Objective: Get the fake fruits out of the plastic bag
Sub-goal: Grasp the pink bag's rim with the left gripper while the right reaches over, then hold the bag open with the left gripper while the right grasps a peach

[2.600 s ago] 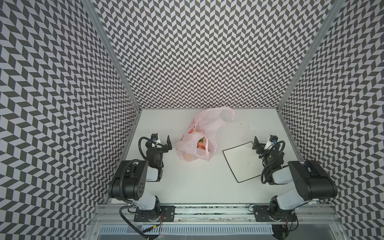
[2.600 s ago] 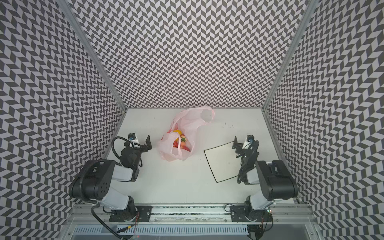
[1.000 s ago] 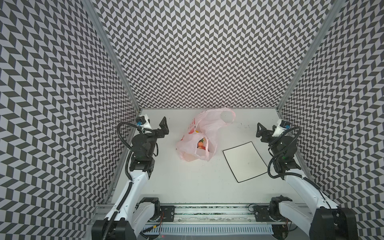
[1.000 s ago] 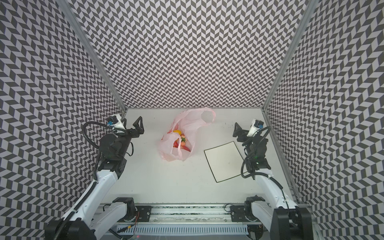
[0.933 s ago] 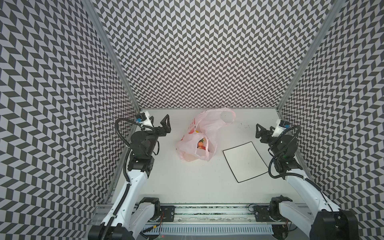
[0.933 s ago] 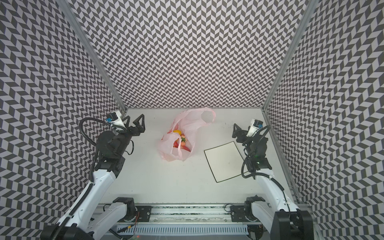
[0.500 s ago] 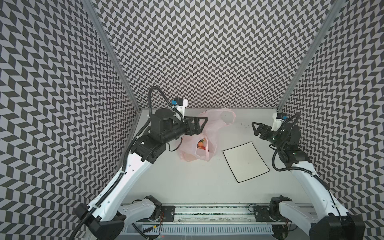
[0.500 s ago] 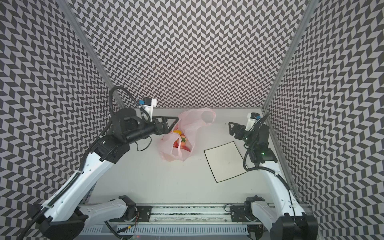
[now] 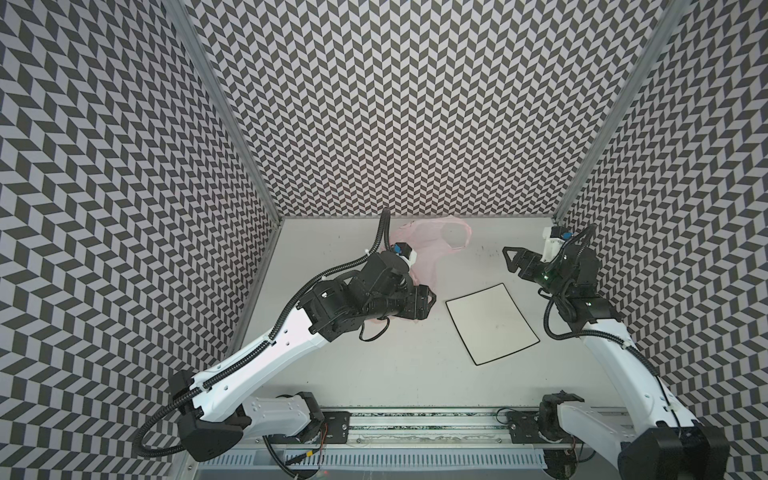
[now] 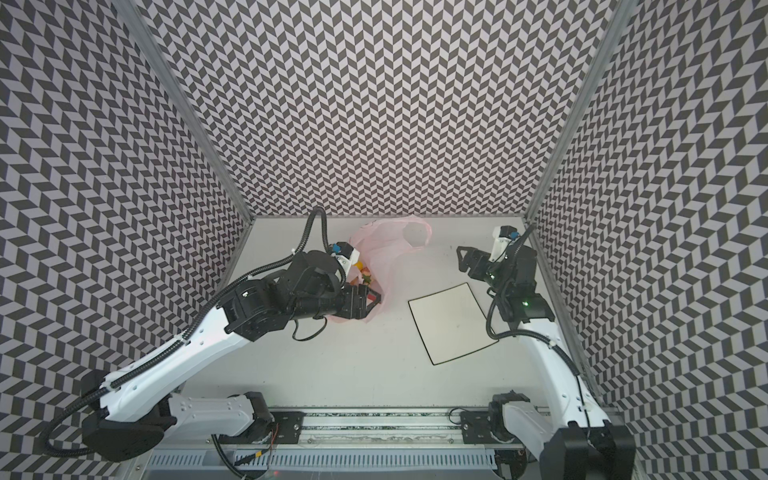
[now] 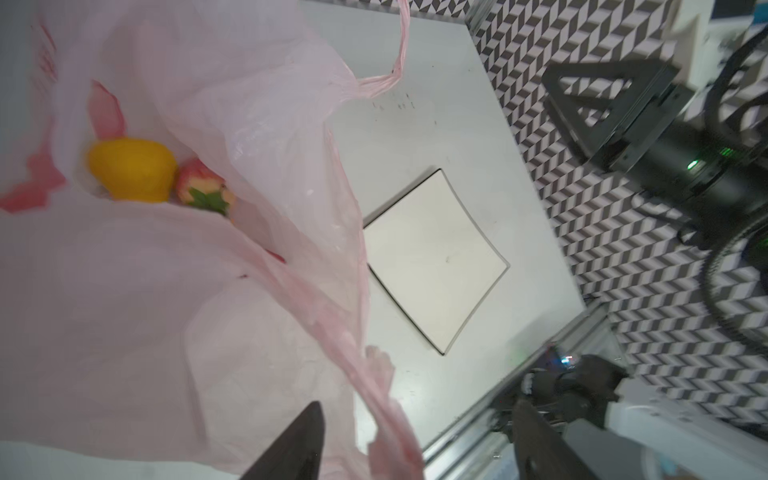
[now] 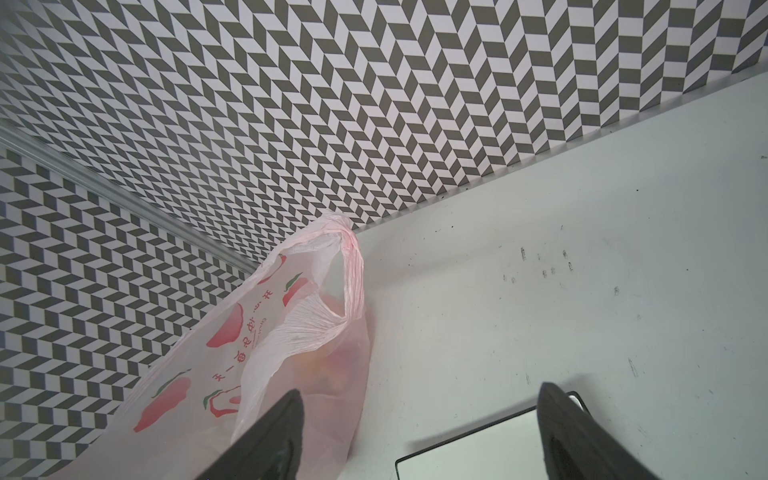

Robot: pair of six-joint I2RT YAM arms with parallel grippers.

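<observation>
Left gripper [image 11: 415, 419] sat at the bag [image 10: 388, 245], jaws apart, bag rim running between them, nothing pinched. Fruits [image 10: 365, 274] looked to be all inside the bag. Yellow piece [image 11: 131, 174] and strawberry [image 11: 201, 191] showed at the mouth, rest hidden by film. Bag lay on the table [image 10: 353, 374] toward the back wall. No fruit was out, so task looked barely begun, every fruit left to remove. Sheet [image 10: 451, 324] beside the bag was bare. Right gripper [image 12: 419, 390] hung spread and empty, apart from the bag.
</observation>
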